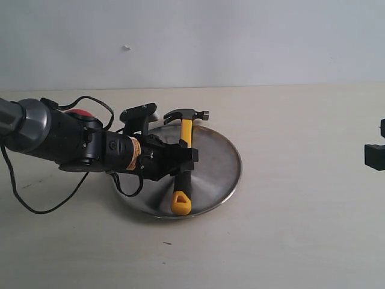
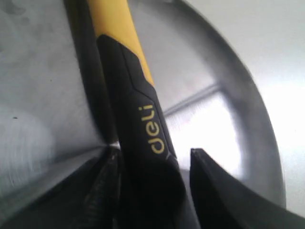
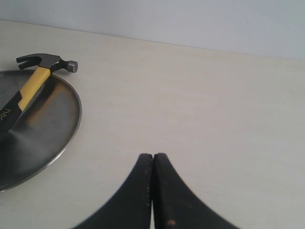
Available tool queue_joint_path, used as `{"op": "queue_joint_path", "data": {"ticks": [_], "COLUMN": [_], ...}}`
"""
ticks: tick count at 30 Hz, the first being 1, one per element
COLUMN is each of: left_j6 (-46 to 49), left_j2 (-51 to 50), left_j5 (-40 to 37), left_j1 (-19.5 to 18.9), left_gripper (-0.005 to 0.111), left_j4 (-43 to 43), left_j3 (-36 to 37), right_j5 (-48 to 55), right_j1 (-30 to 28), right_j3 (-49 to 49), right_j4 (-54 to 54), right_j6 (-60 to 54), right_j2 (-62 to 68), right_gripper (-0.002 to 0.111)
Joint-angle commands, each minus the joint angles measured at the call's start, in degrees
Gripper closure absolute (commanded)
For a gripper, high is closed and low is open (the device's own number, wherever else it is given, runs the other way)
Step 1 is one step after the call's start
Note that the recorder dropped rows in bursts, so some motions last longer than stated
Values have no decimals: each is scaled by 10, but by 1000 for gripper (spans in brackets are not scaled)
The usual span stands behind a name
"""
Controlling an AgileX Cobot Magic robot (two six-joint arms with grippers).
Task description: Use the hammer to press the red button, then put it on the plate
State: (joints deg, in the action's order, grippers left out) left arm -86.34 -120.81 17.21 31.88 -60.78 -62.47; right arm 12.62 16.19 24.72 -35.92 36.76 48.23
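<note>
Left gripper point(image 2: 153, 152) stands open astride the hammer point(image 1: 186, 135); one finger point(image 2: 107, 186) lies against the black grip, the other just clear of it; the hammer rests on the plate point(image 1: 219, 162) under the gripper, head at the rim beyond the fingertips; the button point(image 1: 78, 112) peeps out behind that arm, well back from the jaws. Right gripper point(image 3: 153, 162) is closed on nothing, over bare table point(image 1: 301, 229), well apart from the plate; the table is pale, cream and matt; behind it, a plain grey-white wall point(image 1: 240, 36).
</note>
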Motion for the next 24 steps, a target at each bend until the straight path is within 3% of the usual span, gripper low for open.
{"op": "queue_joint_path", "data": {"ticks": [1,8,14,17,21,24], "left_j6": [3,19,31,55,56,86], "left_j2": [8,56,132,185,262,320], "left_j5": [-16,-95,-102,-102,-91,-95], "left_j1": [1,0,0,0,0,0], "left_gripper": [60,60,60,70,102,106], "left_j4": [-4,-5,-5,-5,-6,-6], "left_j3": [-2,-1,26,54,110,147], "right_j5": [-3,-3,-3,-3,-3,-3], "right_j1": [-2,-2,-2,-2,-2,-2], "right_j3": [-3,-3,-3,-3,-3,-3], "right_j4": [-1,-1,-1,-1,-1,-1], "right_j6": [-1,-1,-1,-1,-1,-1], "right_j2": [-4,-4,-4,-4,-4,-4], "right_gripper": [108,108,108,108,108,108]}}
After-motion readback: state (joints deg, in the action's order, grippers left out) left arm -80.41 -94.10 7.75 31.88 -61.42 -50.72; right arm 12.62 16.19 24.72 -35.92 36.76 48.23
